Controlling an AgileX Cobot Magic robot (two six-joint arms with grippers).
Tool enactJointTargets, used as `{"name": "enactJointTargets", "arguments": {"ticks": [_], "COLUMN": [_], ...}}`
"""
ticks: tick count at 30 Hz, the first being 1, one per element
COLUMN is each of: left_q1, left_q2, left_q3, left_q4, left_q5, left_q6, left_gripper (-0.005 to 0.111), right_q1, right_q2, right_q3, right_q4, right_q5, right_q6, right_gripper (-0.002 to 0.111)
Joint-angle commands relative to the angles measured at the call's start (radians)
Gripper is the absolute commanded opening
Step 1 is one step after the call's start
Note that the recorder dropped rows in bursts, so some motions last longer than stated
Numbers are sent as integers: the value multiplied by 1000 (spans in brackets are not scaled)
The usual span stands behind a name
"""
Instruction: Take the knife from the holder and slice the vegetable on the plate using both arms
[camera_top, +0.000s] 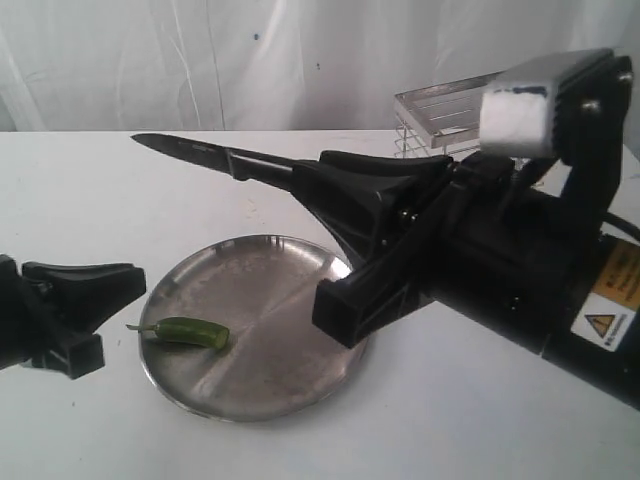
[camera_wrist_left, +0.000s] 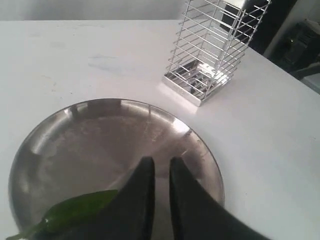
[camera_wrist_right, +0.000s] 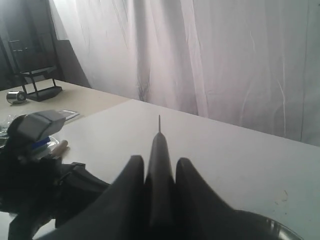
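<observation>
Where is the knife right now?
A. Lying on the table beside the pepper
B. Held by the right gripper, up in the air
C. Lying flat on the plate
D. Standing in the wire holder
B: the right gripper clamps the knife by its handle, with the blade sticking out above the plate, clear of the holder.

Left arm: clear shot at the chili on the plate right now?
Probably yes. The left gripper sits right by the chili at the rim of the plate, nothing between them; the right gripper holds the knife raised, clear of it.
</observation>
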Motion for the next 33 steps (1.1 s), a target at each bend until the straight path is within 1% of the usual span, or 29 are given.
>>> {"name": "enactJointTargets", "arguments": {"ticks": [1,5,10,13,19,24,25,26,29,33], "left_q1": [-54,-113,-171,-173,-173,-173,-173,-173,-173,-173], "left_q2": [140,227,290,292,290,290,290,290,290,288], "left_q3": [-78,-159,-247,-250,-250,-250,-250,-250,-250,-250], "left_q4": [-67,-112,-121,-118,-116,-69,-61,-47,4,64], "left_q5": [-41,-41,-5,11,20,-9,-9,-9,-8,42], "left_q6": [114,191,197,222,218,205,205,205,205,208], "left_gripper": [18,18,18,18,18,18,18,18,22,35], "right_q1": [1,1,1,1,1,1,1,1,1,1], "right_q2": [43,82,129,159,160,160,160,160,160,158], "right_q3": [-10,-10,-10,-10,-10,-10,-10,-10,-10,-10], "right_q4": [-15,-15,-15,-12,-12,-12,-12,-5,84,141], "right_q5": [-33,-34,-37,43,229,251,251,251,239,218], "right_q6": [10,14,14,14,14,14,14,14,16,12], "right_gripper": [5,5,5,5,5,5,4,0,0,0]}}
